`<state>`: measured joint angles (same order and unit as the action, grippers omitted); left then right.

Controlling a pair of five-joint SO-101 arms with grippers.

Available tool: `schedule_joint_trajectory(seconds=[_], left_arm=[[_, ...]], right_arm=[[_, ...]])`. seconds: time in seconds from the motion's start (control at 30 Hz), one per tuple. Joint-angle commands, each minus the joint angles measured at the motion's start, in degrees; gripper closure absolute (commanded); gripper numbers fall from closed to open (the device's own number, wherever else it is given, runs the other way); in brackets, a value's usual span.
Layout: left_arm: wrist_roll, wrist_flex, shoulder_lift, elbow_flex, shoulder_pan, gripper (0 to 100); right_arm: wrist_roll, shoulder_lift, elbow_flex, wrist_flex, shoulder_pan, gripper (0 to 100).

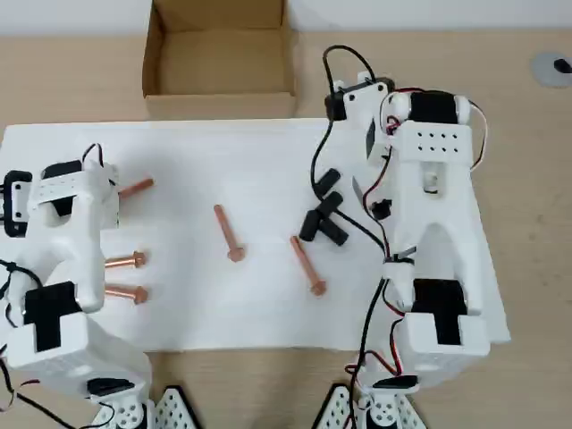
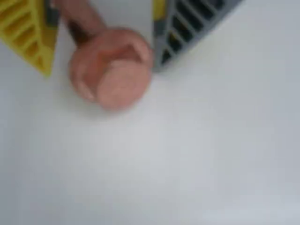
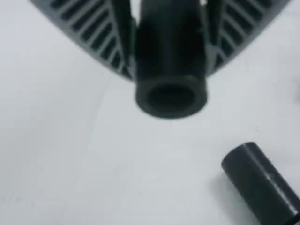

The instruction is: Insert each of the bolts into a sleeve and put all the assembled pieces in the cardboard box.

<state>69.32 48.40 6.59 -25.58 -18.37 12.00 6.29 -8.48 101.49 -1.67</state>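
— Five bolts (image 1: 229, 234) lie on the white sheet (image 1: 197, 308) overhead, sleeves (image 1: 323, 219) are clustered beside the right arm (image 1: 438, 223), and the cardboard box (image 1: 219, 63) holds none.
— Left wrist?
— My left claw (image 2: 101, 68) stands apart, straddling a bolt head (image 2: 112, 75).
— Right wrist?
— My right claw (image 3: 168, 75) is clamped on one sleeve (image 3: 171, 96). I judge nothing assembled yet.

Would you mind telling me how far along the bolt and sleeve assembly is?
Nothing is finished: the cardboard box holds no assembled piece. In hand: the right tool grips a sleeve, and the left tool is at a bolt. Left: sleeving every bolt, including four loose bolts on the white sheet, then boxing them.
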Motion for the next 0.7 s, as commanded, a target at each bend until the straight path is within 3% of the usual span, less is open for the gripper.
schedule_joint_trajectory(seconds=[0.0,0.17,0.43,0.67], left_arm=[[2.4,-1.0,0.5,2.4,-0.5,84],[2.6,-0.8,1.5,2.4,-0.4,84],[-2.5,-0.9,4.0,3.4,-0.6,100],[-2.8,-0.1,3.6,3.2,-0.4,99]], right_arm=[[0.4,-3.1,0.7,0.9,-0.6,98.8],[0.4,-3.2,3.1,0.9,-0.4,98.8],[0.3,-3.3,4.7,1.0,-0.5,98.8],[0.2,-3.3,4.8,1.0,-0.4,98.8]])
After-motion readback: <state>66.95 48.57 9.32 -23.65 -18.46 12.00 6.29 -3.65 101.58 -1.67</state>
